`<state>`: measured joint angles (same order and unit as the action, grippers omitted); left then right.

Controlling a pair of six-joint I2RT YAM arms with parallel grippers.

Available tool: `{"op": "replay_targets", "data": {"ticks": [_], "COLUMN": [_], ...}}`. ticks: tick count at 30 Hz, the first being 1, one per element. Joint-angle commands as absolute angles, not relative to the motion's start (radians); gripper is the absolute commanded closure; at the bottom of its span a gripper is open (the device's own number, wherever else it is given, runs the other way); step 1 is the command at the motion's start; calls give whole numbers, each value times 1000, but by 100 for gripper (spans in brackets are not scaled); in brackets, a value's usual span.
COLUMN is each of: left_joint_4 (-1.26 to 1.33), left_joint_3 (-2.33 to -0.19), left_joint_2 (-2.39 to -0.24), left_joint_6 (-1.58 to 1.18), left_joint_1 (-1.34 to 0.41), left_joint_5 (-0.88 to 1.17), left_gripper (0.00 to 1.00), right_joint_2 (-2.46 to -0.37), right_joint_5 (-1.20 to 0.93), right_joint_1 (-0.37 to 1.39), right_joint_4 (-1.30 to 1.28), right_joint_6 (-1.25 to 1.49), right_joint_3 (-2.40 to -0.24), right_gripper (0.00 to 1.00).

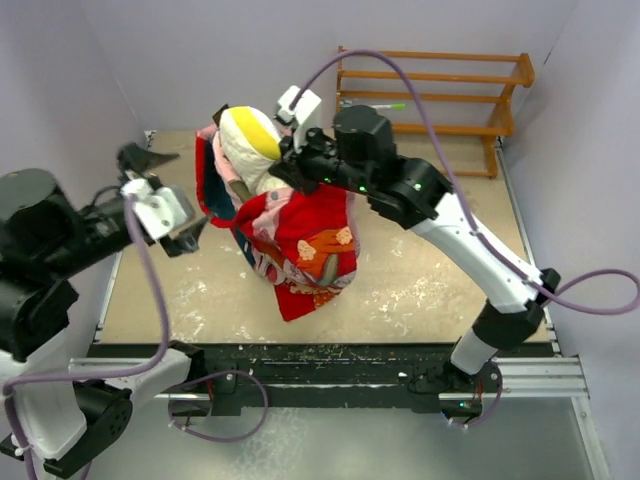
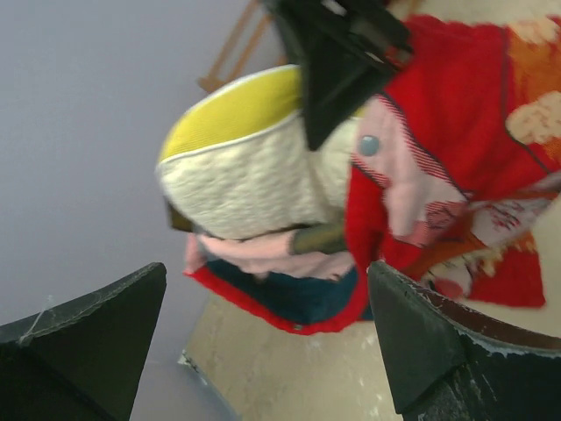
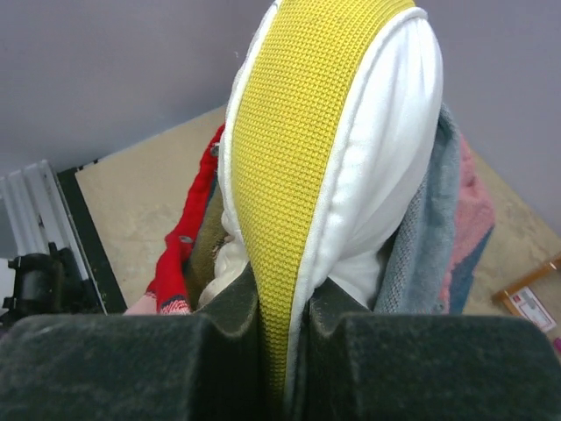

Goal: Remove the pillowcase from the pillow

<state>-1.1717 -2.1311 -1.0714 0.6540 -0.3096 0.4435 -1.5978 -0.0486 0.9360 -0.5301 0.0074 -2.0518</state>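
The pillow point(image 1: 248, 138), cream-white with a yellow edge band, sticks up out of the red pillowcase point(image 1: 300, 240), which hangs down around its lower part. My right gripper point(image 1: 288, 158) is shut on the pillow's yellow edge point(image 3: 289, 219) and holds it up above the table. My left gripper point(image 1: 160, 190) is open and empty, to the left of the pillowcase and apart from it. In the left wrist view the pillow point(image 2: 250, 175) and pillowcase point(image 2: 456, 105) lie beyond the open fingers point(image 2: 421, 342). The pillowcase's dark blue-teal inside point(image 2: 254, 254) shows at its opening.
A wooden rack point(image 1: 440, 90) stands at the back right against the wall. The tan table point(image 1: 420, 290) is speckled white. Purple walls close in on the left, back and right. A black rail point(image 1: 330, 360) runs along the near edge.
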Motion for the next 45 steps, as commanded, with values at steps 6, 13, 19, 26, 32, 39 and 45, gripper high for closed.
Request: {"op": "replay_targets", "data": {"ticks": [6,13,19,26,32,39,45], "left_joint_4": [-1205,-1145,-1183,-1249,-1256,-1314,-1161], "left_joint_3": [-1843,-1832,-1812,-1771,-1734,-1698,-1669], "left_joint_2": [-995,-976,-954,-974,-980,-986,-982], "left_joint_6": [963,967,1003,1019,1046,1070,908], "left_joint_1": [-306,-306,-306,-306,-306,-307,-306], "left_joint_5": [522,497,503,532,501,467,419], "left_gripper": [0,0,0,0,2,27,100], "right_joint_2": [-1661,-1683,-1618,-1639,-1637,-1526,-1353], "right_joint_5": [-294,-362,-394,-372,-395,-367,-219], "right_joint_1": [1007,1034,1039,1090,1108,1106,1056], "right_joint_4": [-468,-494,-452,-502,-504,-396,-165], "right_joint_6": [-82,-92,-97,-116,-117,-78,67], "right_joint_3": [-2088,-2066,-1966,-1997,-1986,-1833,-1625], "right_gripper": [100,100,100,100,100,100,77]}}
